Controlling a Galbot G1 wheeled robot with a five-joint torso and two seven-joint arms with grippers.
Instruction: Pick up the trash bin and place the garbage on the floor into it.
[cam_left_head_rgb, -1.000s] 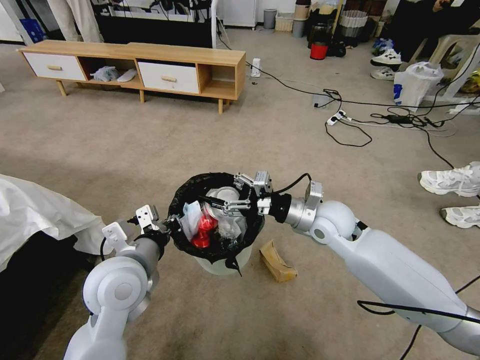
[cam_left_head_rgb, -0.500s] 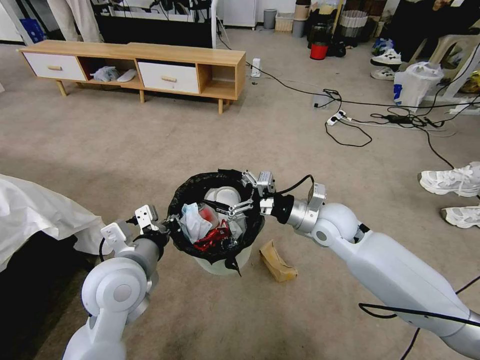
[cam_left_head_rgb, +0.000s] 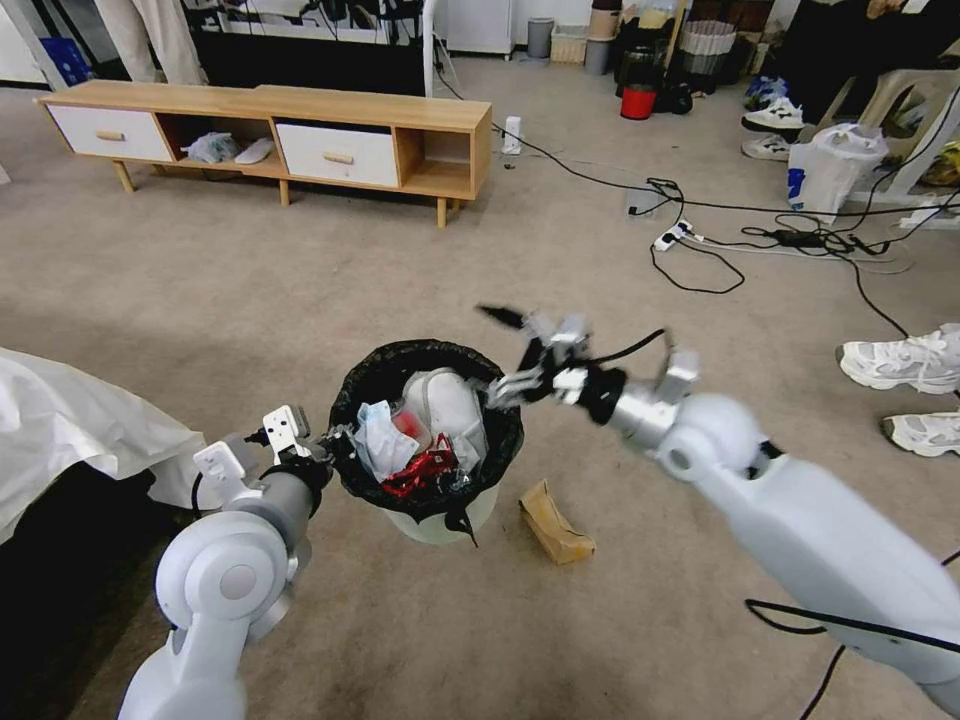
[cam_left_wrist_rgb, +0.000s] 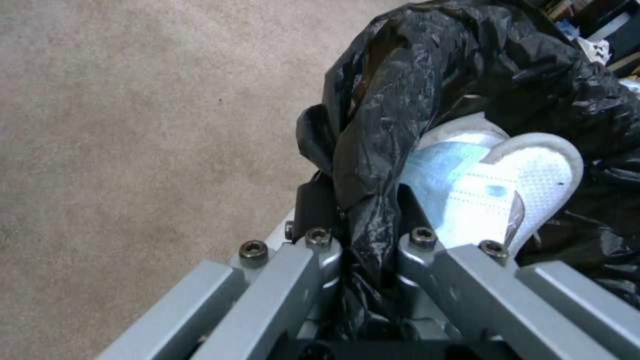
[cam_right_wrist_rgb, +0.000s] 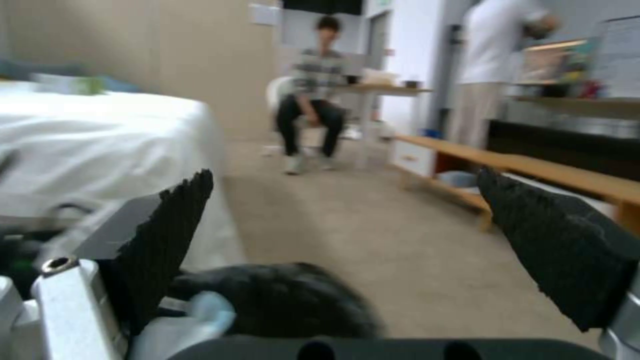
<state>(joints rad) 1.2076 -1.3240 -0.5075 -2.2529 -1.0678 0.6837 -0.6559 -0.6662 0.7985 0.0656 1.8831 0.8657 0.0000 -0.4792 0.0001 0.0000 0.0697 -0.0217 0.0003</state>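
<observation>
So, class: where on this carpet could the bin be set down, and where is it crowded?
Bare carpet lies between the wooden TV bench and the trash bin. Crowded: cables and sneakers on the right, cardboard piece beside the bin.

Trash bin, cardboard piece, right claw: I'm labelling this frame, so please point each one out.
Trash bin (cam_left_head_rgb: 437, 524): head view, white wall below the liner.
Cardboard piece (cam_left_head_rgb: 555, 524): head view, its middle, on the carpet.
Right claw (cam_left_head_rgb: 498, 352): head view, midway between open fingertips.

Open floor (cam_left_head_rgb: 300, 290) lies beyond the trash bin (cam_left_head_rgb: 440, 520); cardboard piece (cam_left_head_rgb: 555, 522) sits just beside its base.
</observation>
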